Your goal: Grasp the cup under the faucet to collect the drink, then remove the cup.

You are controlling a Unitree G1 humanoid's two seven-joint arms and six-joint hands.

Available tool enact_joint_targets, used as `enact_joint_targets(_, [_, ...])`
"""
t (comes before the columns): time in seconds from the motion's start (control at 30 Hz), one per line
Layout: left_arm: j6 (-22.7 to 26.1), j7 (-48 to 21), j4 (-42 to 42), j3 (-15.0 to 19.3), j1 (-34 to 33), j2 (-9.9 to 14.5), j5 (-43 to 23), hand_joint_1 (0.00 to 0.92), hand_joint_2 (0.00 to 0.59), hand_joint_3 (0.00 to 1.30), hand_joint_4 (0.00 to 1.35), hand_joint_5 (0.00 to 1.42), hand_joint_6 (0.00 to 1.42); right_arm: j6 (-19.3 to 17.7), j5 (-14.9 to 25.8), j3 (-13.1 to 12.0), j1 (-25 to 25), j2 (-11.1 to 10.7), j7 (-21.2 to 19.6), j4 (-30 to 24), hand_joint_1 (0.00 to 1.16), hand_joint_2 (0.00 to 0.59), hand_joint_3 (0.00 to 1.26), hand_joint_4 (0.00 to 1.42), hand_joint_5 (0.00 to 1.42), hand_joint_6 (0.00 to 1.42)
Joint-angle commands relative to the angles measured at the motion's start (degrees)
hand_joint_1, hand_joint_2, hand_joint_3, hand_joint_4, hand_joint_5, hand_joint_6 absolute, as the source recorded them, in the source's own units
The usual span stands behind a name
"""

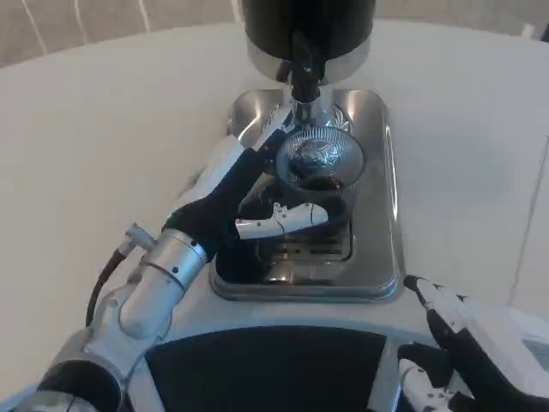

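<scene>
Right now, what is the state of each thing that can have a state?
cup: upright under the faucet, not yet held, with some dark drink inside.
faucet: above the cup; flow cannot be told.
left hand: fingers open around the cup.
right hand: low by the table edge, holding nothing, fingers apart.
drip tray: flat on the table.

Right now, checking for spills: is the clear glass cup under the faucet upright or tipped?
Upright. The clear glass cup shows its round open rim facing up, dark liquid inside, with the left hand open at its side.
</scene>
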Motion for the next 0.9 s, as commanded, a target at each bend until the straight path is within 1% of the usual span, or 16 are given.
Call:
enact_joint_targets(0.03, [1.9, 2.2, 0.6, -1.1, -0.2, -0.3, 1.7, 0.429, 0.088, 0.03, 0.14, 0.38, 0.35, 0.2, -0.2, 0.0, 0.3, 1.0, 0.2, -1.0, 0.04, 0.584, 0.00, 0.00, 0.00, 0.00])
enact_joint_targets(0.13, [2.6, 3.5, 0.8, -1.2, -0.2, -0.3, 2.1, 0.435, 0.091, 0.04, 0.15, 0.39, 0.36, 0.2, -0.4, -0.1, -0.1, 1.0, 0.2, -0.9, 0.08, 0.586, 0.00, 0.00, 0.00, 0.00])
enact_joint_targets(0.2, [2.9, 4.3, 0.7, -1.4, -0.3, -0.4, 2.4, 0.436, 0.091, 0.04, 0.16, 0.41, 0.40, 0.3, -0.5, -0.1, -0.3, 1.0, 0.2, -0.8, 0.11, 0.581, 0.00, 0.00, 0.00, 0.00])
enact_joint_targets(0.23, [3.1, 4.8, 0.7, -1.5, -0.2, -0.5, 2.5, 0.436, 0.091, 0.05, 0.17, 0.43, 0.44, 0.2, -0.6, -0.1, -0.4, 1.0, 0.1, -0.7, 0.12, 0.585, 0.00, 0.00, 0.00, 0.00])
enact_joint_targets(0.27, [3.5, 5.3, 0.6, -1.6, -0.2, -0.5, 2.7, 0.436, 0.091, 0.06, 0.18, 0.44, 0.48, 0.2, -0.6, -0.1, -0.4, 1.0, 0.1, -0.7, 0.15, 0.586, 0.00, 0.00, 0.00, 0.00])
enact_joint_targets(0.33, [4.1, 6.0, 0.5, -1.7, -0.1, -0.8, 2.7, 0.436, 0.091, 0.08, 0.21, 0.51, 0.64, 0.1, -0.8, 0.0, -0.2, 1.0, 0.0, -0.8, 0.16, 0.586, 0.00, 0.00, 0.00, 0.00])
enact_joint_targets(0.4, [4.5, 6.6, 0.4, -1.9, 0.0, -1.0, 2.7, 0.436, 0.092, 0.11, 0.25, 0.57, 0.77, 0.1, -1.1, 0.0, 0.1, 1.2, 0.0, -1.0, 0.20, 0.583, 0.00, 0.00, 0.00, 0.00])
enact_joint_targets(0.47, [4.7, 7.2, 0.2, -2.2, 0.2, -1.1, 2.8, 0.436, 0.092, 0.16, 0.31, 0.67, 0.92, 0.0, -1.3, -0.1, 0.4, 1.3, -0.2, -1.0, 0.23, 0.575, 0.01, 0.00, 0.00, 0.00])
enact_joint_targets(0.5, [4.9, 7.6, 0.0, -2.3, 0.3, -1.1, 2.9, 0.436, 0.092, 0.18, 0.33, 0.69, 0.97, -0.1, -1.3, -0.1, 0.6, 1.4, -0.3, -1.0, 0.23, 0.574, 0.01, 0.00, 0.00, 0.00])
enact_joint_targets(0.53, [5.0, 7.9, -0.1, -2.4, 0.4, -1.1, 3.0, 0.436, 0.092, 0.21, 0.36, 0.71, 0.98, -0.2, -1.4, -0.2, 0.7, 1.4, -0.5, -1.0, 0.26, 0.581, 0.00, 0.00, 0.00, 0.00])
enact_joint_targets(0.6, [5.1, 8.5, -0.4, -2.4, 0.7, -1.1, 2.9, 0.436, 0.092, 0.25, 0.40, 0.75, 1.03, -0.3, -1.6, -0.3, 1.0, 1.5, -0.8, -1.0, 0.27, 0.581, 0.00, 0.00, 0.00, 0.00])
enact_joint_targets(0.67, [5.1, 8.8, -0.5, -2.3, 0.8, -1.1, 2.7, 0.436, 0.092, 0.28, 0.41, 0.77, 1.06, -0.4, -1.8, -0.1, 1.2, 1.6, -1.0, -1.0, 0.31, 0.567, 0.01, 0.00, 0.00, 0.00])
enact_joint_targets(0.9, [4.3, 9.9, -0.9, -2.5, 1.5, -0.8, 2.9, 0.436, 0.097, 0.30, 0.46, 0.81, 1.09, -1.0, -2.9, 0.6, 2.2, 2.0, -1.8, -1.0, 0.36, 0.570, 0.03, 0.00, 0.00, 0.00])
